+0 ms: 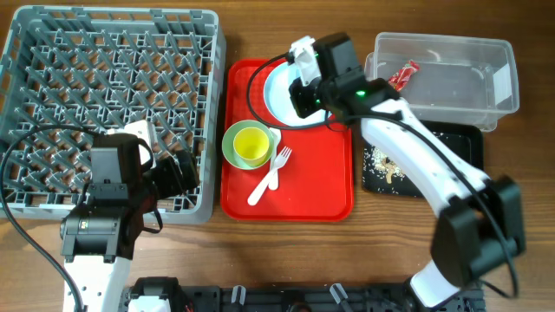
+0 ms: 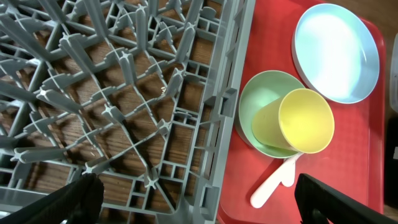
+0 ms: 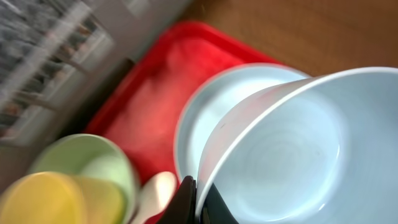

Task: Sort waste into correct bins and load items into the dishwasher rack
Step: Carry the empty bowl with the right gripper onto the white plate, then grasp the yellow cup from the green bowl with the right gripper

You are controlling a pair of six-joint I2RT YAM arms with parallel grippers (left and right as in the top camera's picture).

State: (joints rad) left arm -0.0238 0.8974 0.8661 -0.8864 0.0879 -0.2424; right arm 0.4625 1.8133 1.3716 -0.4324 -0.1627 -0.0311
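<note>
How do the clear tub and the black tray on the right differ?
The clear tub is see-through and tall-walled; the black tray is opaque and shallow. The tub holds a red wrapper; the tray holds pale crumbs. Both are rectangular and lie right of the red tray.

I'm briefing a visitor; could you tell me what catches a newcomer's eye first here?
The red tray in the middle leaps out, with a yellow cup tilted inside a light-green bowl. At its far end the right gripper clamps a pale-blue bowl by its rim over the plate. A grey rack fills the left.
</note>
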